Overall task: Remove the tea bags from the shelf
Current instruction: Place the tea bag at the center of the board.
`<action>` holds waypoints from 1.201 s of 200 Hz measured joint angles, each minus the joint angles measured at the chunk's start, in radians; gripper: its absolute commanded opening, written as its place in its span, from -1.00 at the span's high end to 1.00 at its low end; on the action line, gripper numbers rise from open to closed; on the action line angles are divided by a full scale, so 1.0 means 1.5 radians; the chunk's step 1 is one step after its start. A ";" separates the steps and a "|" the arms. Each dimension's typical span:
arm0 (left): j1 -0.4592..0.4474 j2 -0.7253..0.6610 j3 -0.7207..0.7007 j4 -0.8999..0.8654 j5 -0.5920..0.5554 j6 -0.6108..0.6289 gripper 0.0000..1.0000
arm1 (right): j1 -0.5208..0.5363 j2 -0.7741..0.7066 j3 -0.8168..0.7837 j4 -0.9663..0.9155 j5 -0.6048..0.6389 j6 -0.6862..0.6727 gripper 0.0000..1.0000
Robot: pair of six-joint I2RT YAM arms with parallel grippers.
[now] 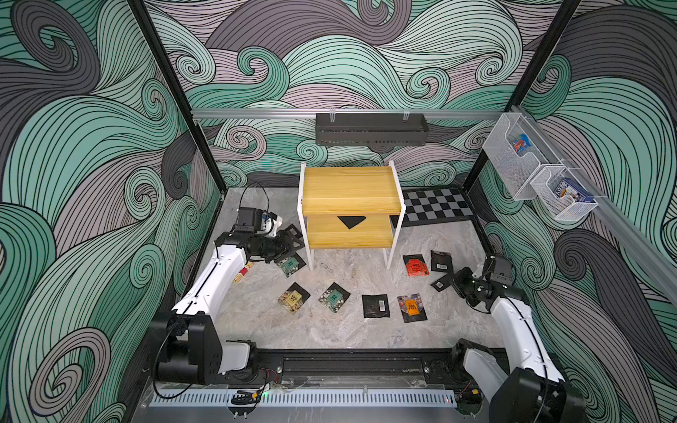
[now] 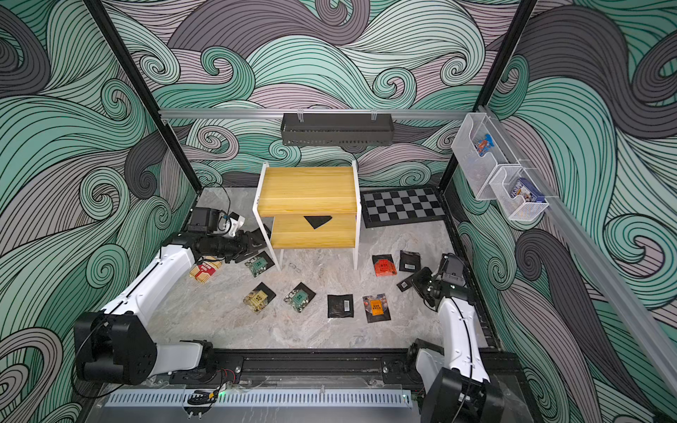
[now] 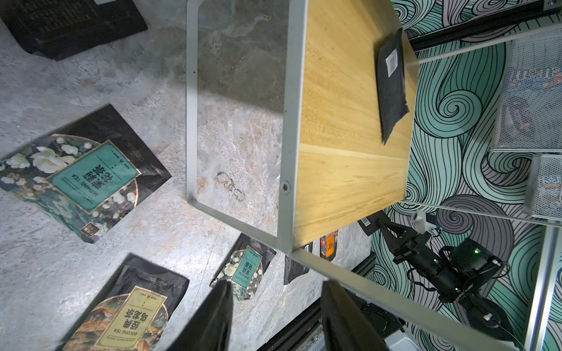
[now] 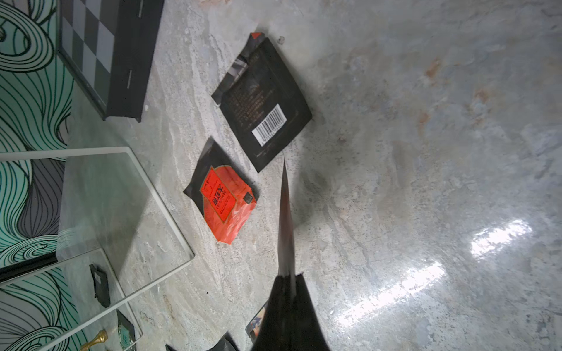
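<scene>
When looked at from above, in both top views: small two-tier shelf of yellow wood boards and thin white metal legs [image 1: 350, 190] [image 2: 307, 188], standing at the back of the grey stone worktop [image 1: 329, 329] [image 2: 293, 329]. On its low board, one flat square black tea bag [image 1: 351, 221] [image 2: 318, 221], partly hidden under the top board. Flat on the worktop in front of the shelf: a teal-front tea bag [image 1: 291, 264], a yellow-front tea bag [image 1: 293, 298], a red-front tea bag [image 1: 415, 266] and a black tea bag with a barcode [image 1: 441, 261]. Left gripper [image 1: 295, 241] [image 2: 258, 240] raised, just beside the shelf's near leg on the left side. Right gripper [image 1: 454, 282] [image 2: 420, 281] well away from the shelf on the right side, clamped on a small black tea bag with a white label [image 1: 440, 284] [image 2: 404, 285].

In the left wrist view: left fingers [image 3: 213, 319] apart, with nothing between them. Past them, the shelf [image 3: 349, 127], and on its yellow board the flat square black tea bag [image 3: 392, 85], white label up.

In the right wrist view: right fingers [image 4: 289, 310] pressed together on the thin edge of the small black tea bag [image 4: 286, 218]. Beyond, the red-front tea bag [image 4: 223, 206] and the black tea bag with a barcode [image 4: 264, 106], lying just beside each other on the worktop.
</scene>
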 measured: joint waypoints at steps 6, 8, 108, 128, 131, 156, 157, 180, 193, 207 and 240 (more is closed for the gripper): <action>0.000 0.000 0.000 0.000 0.000 0.000 -0.01 | -0.003 0.000 -0.005 0.000 0.001 -0.001 0.92; 0.000 0.000 0.000 0.000 0.000 0.000 -0.01 | -0.003 0.000 -0.006 -0.001 0.001 -0.002 0.92; 0.000 -0.009 -0.001 0.000 0.000 0.000 -0.01 | -0.017 0.001 -0.030 0.002 0.016 -0.017 0.32; 0.000 -0.012 -0.002 0.000 -0.001 0.000 -0.01 | -0.017 0.001 -0.031 0.001 0.021 -0.016 0.23; 0.000 -0.012 -0.002 0.000 -0.001 0.000 -0.01 | -0.017 0.001 -0.031 0.001 0.022 -0.015 0.22; 0.002 -0.012 -0.002 0.000 -0.001 0.000 -0.01 | -0.017 0.001 -0.024 -0.014 0.033 -0.015 0.11; 0.002 -0.012 -0.002 0.000 -0.001 0.000 -0.01 | -0.017 0.001 -0.024 -0.015 0.033 -0.015 0.11; 0.005 -0.012 -0.002 0.000 -0.001 0.000 -0.01 | -0.017 0.001 -0.003 -0.029 0.032 -0.015 -0.01; 0.005 -0.012 -0.002 0.000 -0.001 -0.001 -0.01 | -0.016 0.002 0.013 -0.033 0.030 -0.016 -0.07; 0.005 -0.012 -0.002 0.000 -0.002 -0.001 -0.02 | -0.011 0.005 0.033 -0.035 0.023 -0.018 -0.12; 0.008 -0.012 -0.002 0.002 -0.003 -0.005 -0.06 | 0.018 0.006 0.076 -0.035 -0.003 -0.026 -0.24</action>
